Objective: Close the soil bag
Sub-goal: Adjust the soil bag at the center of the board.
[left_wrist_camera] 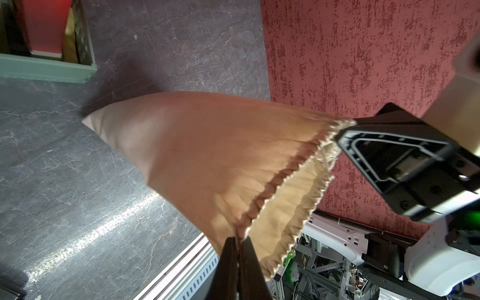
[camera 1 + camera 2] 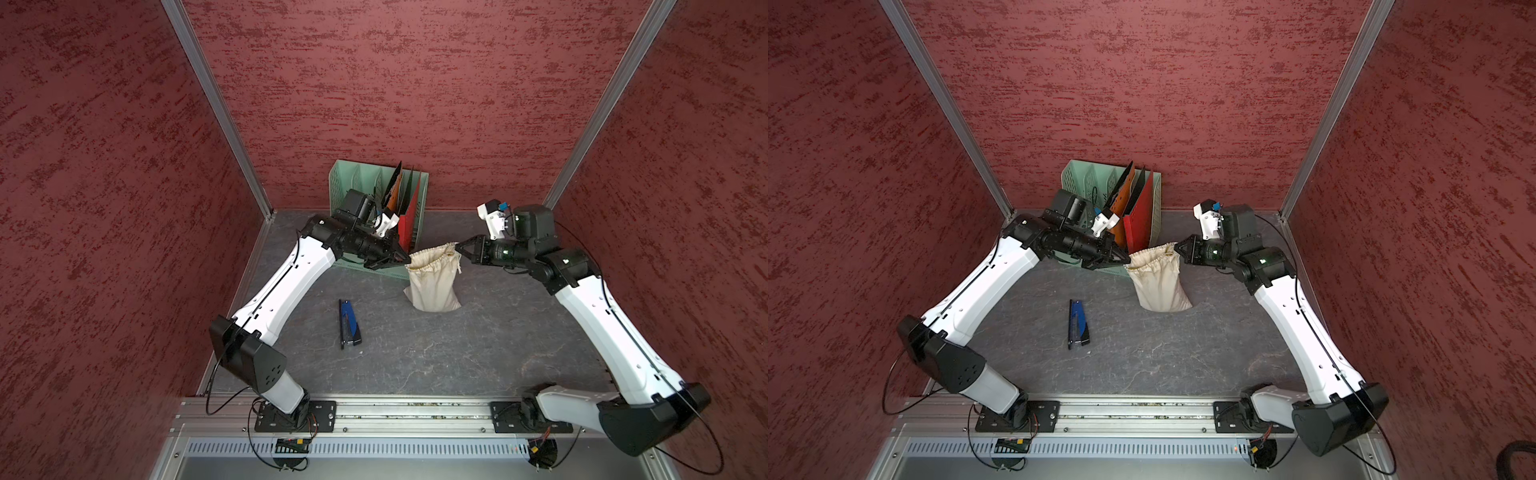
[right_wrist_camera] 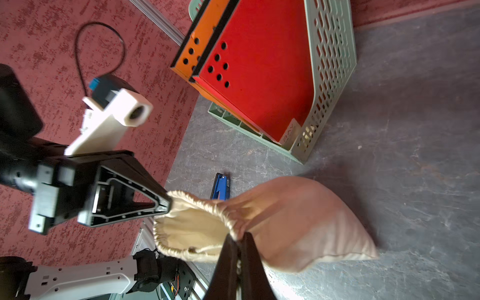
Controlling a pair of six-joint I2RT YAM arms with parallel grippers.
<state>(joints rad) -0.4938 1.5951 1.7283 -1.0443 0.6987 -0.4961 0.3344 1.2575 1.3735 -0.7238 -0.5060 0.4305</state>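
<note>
Gripping the soil bag (image 2: pixel 432 286) at its neck from both sides, mid-table, just in front of the green file rack (image 2: pixel 347 183). Clamped w/ the left gripper (image 2: pixel 408 261) on the rim's left edge, jaws pressed together on gathered cloth; same pinch seen close-up in left wrist view. Pinched w/ the right gripper (image 2: pixel 457 248) at the opposite edge, jaws closed on the rim right at the exit of the thin cords (image 1: pixel 327 155); can't tell if caught on cords, cloth or both. Standing upright btw. the two arms, bottom apparently down on the dark grey table (image 2: pixel 457 357); bulging low, puckered up top. Stretched to a narrow slit at the mouth btw. the grips, not yet drawn closed, cream inside showing. Lying flat nearer the robot's base, to the bag's left & well apart: blue stapler (image 2: pixel 348 324). Stacked upright in the rack: red, orange & black folders (image 2: pixel 1138 224). Hemmed in on three sides by red textured walls (image 2: pixel 415 104).
</note>
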